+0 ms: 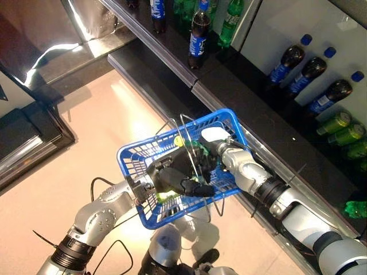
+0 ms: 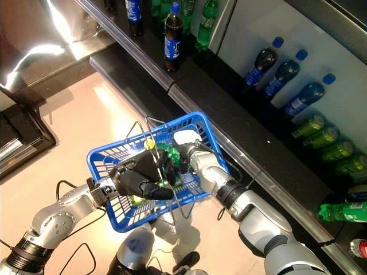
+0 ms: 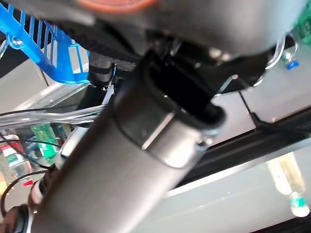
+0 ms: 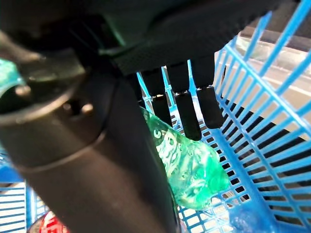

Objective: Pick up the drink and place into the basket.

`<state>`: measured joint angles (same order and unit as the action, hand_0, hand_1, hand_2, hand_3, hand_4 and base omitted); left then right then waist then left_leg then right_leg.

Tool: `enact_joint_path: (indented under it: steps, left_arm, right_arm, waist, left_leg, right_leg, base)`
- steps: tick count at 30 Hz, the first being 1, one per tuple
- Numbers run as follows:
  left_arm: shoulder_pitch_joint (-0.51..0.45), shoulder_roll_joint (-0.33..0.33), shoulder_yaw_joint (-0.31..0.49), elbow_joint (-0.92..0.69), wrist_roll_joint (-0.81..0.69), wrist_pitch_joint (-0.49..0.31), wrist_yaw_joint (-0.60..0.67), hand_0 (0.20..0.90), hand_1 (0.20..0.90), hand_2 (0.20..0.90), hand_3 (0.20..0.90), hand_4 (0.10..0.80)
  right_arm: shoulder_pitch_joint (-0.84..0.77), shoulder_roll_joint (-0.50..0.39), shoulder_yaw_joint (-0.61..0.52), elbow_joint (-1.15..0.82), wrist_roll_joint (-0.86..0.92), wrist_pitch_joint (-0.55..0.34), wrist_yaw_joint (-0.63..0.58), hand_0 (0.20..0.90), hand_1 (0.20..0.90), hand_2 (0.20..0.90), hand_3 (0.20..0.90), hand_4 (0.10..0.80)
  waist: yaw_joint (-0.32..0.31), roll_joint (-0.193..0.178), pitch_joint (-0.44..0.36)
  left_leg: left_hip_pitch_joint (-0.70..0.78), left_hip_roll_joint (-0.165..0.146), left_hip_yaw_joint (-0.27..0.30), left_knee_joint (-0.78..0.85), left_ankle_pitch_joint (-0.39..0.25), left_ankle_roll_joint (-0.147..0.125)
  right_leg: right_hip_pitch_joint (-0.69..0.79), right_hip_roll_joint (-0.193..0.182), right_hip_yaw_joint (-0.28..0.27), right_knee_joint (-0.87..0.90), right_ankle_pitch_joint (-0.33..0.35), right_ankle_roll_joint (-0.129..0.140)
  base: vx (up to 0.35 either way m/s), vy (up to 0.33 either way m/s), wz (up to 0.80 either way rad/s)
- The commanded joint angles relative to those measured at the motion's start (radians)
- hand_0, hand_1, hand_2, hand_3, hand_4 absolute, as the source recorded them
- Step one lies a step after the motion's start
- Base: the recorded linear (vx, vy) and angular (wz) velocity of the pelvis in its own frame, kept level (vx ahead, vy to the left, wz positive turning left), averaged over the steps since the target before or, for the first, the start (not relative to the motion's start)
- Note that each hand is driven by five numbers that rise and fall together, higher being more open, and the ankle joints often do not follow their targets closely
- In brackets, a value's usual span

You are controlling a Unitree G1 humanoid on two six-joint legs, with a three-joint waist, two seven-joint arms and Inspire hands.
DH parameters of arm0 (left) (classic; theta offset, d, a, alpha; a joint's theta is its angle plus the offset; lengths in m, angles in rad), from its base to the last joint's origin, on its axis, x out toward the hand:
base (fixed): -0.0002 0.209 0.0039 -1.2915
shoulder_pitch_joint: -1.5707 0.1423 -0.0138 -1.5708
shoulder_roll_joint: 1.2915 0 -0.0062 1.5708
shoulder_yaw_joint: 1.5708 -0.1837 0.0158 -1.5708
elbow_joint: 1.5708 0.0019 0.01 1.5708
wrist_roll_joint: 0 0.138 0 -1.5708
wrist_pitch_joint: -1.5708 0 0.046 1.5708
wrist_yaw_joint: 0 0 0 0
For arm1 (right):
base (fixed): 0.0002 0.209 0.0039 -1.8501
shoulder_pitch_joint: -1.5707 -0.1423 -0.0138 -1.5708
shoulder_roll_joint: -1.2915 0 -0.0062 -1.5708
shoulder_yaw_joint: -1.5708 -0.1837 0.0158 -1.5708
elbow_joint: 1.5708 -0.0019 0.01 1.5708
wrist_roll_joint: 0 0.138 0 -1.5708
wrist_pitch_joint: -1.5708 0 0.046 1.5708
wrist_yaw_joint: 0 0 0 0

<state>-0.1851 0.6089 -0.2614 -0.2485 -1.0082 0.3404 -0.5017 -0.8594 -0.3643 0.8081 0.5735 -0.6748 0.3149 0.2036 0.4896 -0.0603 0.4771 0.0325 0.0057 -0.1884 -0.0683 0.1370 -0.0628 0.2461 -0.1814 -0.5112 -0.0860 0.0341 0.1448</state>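
Observation:
A blue plastic basket (image 1: 129, 157) with wire handles hangs in front of me, and my left hand (image 1: 172, 175) is curled round those handles above its middle. My right hand (image 1: 221, 146), its back capped in white, reaches into the basket from the right side. In the right wrist view its fingers (image 4: 187, 114) and thumb close on a green drink bottle (image 4: 194, 167) that lies low against the basket's blue grid wall (image 4: 272, 126). From the head views, bits of the green bottle (image 2: 166, 150) show between the two hands; the rest is hidden under them.
Black shelving (image 1: 172, 54) runs diagonally behind the basket with dark cola bottles (image 1: 199, 34) and green bottles (image 1: 229, 23) on it. More dark bottles (image 1: 289, 60) and green ones (image 1: 344, 134) stand at the right. Pale floor (image 1: 103, 120) lies to the left.

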Motion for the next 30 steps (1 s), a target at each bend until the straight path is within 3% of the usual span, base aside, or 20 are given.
enact_joint_path:
  steps: [1,16,18,20,22,24,26,30]
  left_arm:
    - [-0.169,-0.207,-0.055,-0.284,-0.143,-0.188,-0.253,0.300,0.300,0.300,0.200,0.100]
    - [-0.208,-0.221,-0.080,-0.299,-0.143,-0.182,-0.261,0.300,0.300,0.300,0.200,0.100]
    - [-0.211,-0.223,-0.083,-0.301,-0.140,-0.181,-0.260,0.300,0.300,0.300,0.200,0.100]
    - [-0.215,-0.228,-0.090,-0.301,-0.136,-0.183,-0.263,0.300,0.300,0.300,0.200,0.100]
    - [-0.218,-0.232,-0.092,-0.302,-0.136,-0.182,-0.262,0.300,0.300,0.300,0.200,0.100]
    - [-0.220,-0.236,-0.093,-0.304,-0.139,-0.181,-0.265,0.300,0.300,0.300,0.200,0.100]
    - [-0.227,-0.242,-0.094,-0.307,-0.142,-0.181,-0.257,0.300,0.300,0.300,0.200,0.100]
    - [-0.229,-0.251,-0.091,-0.312,-0.148,-0.171,-0.252,0.300,0.300,0.300,0.200,0.100]
  right_arm:
    - [-0.109,0.100,0.138,0.081,-0.062,-0.038,-0.017,0.300,0.300,0.300,0.200,0.100]
    - [-0.119,0.152,0.165,0.156,-0.104,-0.041,0.096,0.300,0.300,0.300,0.200,0.100]
    - [-0.120,0.157,0.170,0.172,-0.103,-0.041,0.104,0.460,0.460,0.460,0.387,0.287]
    - [-0.124,0.172,0.174,0.190,-0.103,-0.040,0.121,0.561,0.561,0.561,0.505,0.405]
    - [-0.126,0.179,0.174,0.196,-0.100,-0.039,0.125,0.625,0.625,0.625,0.579,0.479]
    - [-0.127,0.188,0.172,0.210,-0.098,-0.041,0.125,0.789,0.789,0.789,0.771,0.671]
    - [-0.122,0.206,0.169,0.241,-0.087,-0.045,0.115,0.900,0.900,0.900,0.900,0.800]
    - [-0.104,0.235,0.167,0.276,-0.070,-0.041,0.099,0.900,0.900,0.900,0.900,0.800]
  waist:
    - [-0.035,-0.008,-0.428]
    - [-0.031,-0.011,-0.437]
    - [-0.031,-0.012,-0.439]
    - [-0.029,-0.013,-0.440]
    - [-0.028,-0.013,-0.440]
    - [-0.026,-0.014,-0.442]
    - [-0.024,-0.015,-0.445]
    - [-0.021,-0.013,-0.449]
  left_leg:
    - [0.037,-0.040,-0.032,-0.019,-0.079,0.001]
    - [0.040,-0.042,-0.037,-0.019,-0.080,0.001]
    - [0.040,-0.042,-0.036,-0.019,-0.081,0.001]
    - [0.041,-0.042,-0.038,-0.019,-0.080,0.000]
    - [0.041,-0.042,-0.039,-0.019,-0.080,0.000]
    - [0.042,-0.044,-0.043,-0.019,-0.080,0.001]
    - [0.040,-0.044,-0.042,-0.019,-0.080,0.001]
    - [0.039,-0.045,-0.045,-0.019,-0.080,0.000]
  right_leg:
    - [-0.007,0.028,-0.005,0.006,-0.001,-0.007]
    - [-0.003,0.030,-0.007,0.007,-0.004,-0.010]
    - [-0.004,0.031,-0.008,0.007,-0.004,-0.010]
    - [-0.003,0.032,-0.008,0.006,-0.004,-0.012]
    - [-0.002,0.031,-0.010,0.006,-0.004,-0.012]
    - [-0.002,0.032,-0.011,0.007,-0.004,-0.013]
    - [-0.002,0.032,-0.011,0.007,-0.005,-0.013]
    - [-0.002,0.033,-0.010,0.006,-0.006,-0.013]
  base:
    - [0.000,0.000,0.00]
    - [0.000,0.000,0.00]
    - [0.000,0.000,0.00]
    - [0.000,0.000,0.00]
    - [0.000,0.000,0.00]
    - [0.000,0.000,0.00]
    - [0.001,0.008,0.02]
    - [0.002,0.009,0.02]
